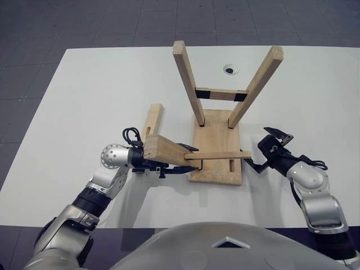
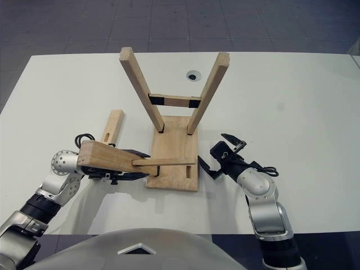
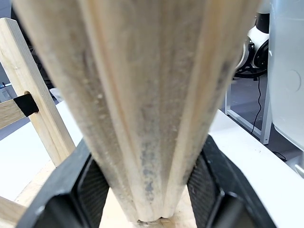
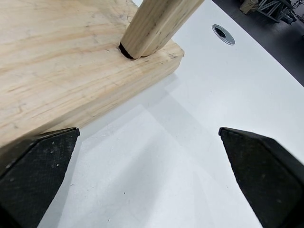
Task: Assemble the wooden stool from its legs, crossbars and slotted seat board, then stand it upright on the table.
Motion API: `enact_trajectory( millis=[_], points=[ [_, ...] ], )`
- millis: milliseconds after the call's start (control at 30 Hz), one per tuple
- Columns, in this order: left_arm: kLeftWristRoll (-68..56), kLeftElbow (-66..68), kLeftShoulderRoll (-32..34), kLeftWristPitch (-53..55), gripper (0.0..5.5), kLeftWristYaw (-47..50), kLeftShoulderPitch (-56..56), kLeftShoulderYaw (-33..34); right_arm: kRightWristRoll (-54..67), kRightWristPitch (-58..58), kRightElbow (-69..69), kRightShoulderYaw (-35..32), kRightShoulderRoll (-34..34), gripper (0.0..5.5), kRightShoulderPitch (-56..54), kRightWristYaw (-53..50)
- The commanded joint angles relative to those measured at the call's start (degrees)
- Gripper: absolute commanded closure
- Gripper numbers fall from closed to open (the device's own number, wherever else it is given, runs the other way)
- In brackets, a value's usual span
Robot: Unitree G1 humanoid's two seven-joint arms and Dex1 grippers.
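On the desk (image 1: 84, 84), lying flat, the seat board (image 1: 216, 171), with two legs (image 1: 188, 84) up in its far slots. Clamped in the left gripper (image 1: 188, 159), a third leg (image 1: 163, 149), long way up and down, its thin crossbar (image 1: 216, 155) pointing right over the near slots. Just right of the board, the right gripper (image 1: 256, 146), spread apart, holding nothing. Likely nearer for the fit: the left arm

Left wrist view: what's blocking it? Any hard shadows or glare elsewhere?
Left wrist view: the leg in the left gripper blocks the centre. Left eye view: soft shadows under the board, no glare on the table. Right wrist view: faint shadow beside the board.
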Motion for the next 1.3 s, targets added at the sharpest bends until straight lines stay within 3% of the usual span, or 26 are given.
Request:
enact_trajectory(
  millis=[33,433,967,1300],
  points=[
    [18.0,9.6,4.6,9.5,3.45,-2.7,6.9,-8.5,2.9,-3.3,1.4,5.6,2.3,0.0,-5.8,2.5],
    [26.7,4.2,8.2,22.7,3.45,5.3,1.6,-11.9,3.8,-3.5,1.7,5.0,3.1,0.0,-4.6,1.3],
    [32.5,0.4,10.7,20.2,3.45,8.6,2.7,-13.6,4.0,-3.3,1.1,4.8,3.7,0.0,-4.0,0.6],
    [32.4,5.1,9.1,18.0,3.45,11.1,5.0,-13.6,3.9,-3.3,0.8,4.7,3.8,0.0,-4.0,0.1]
  ],
)
